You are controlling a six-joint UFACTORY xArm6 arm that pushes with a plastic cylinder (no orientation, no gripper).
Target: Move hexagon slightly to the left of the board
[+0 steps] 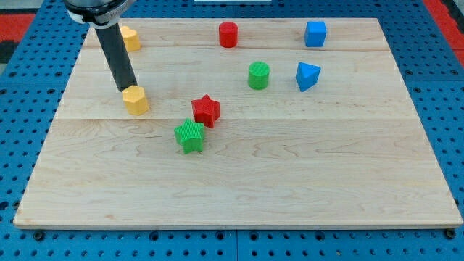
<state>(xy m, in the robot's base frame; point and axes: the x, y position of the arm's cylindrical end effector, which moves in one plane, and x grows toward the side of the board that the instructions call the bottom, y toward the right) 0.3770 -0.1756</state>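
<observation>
Worktop (239,188): pale wooden board on a blue perforated base (449,87). We carry no fingers, so nothing is grasped or released; only our rod (116,58), dark and slanted, coming down from the view's top left.

Landmark: yellow hexagon (135,100), in the board's left part, upper half.
- My tip (125,88) sits at the hexagon's upper left edge, touching or nearly so; we cannot tell which.
- Second yellow block (130,38): well above the hexagon, partly behind the rod, shape unclear.
- Red star (206,110): to the hexagon's right, apart.
- Green star (190,136): lower right of the hexagon, just beside the red star.
- Green cylinder (259,75), blue triangular block (307,75): further right, slightly higher.
- Red cylinder (228,34), blue cube (315,34): far upper right, along the top edge.
</observation>
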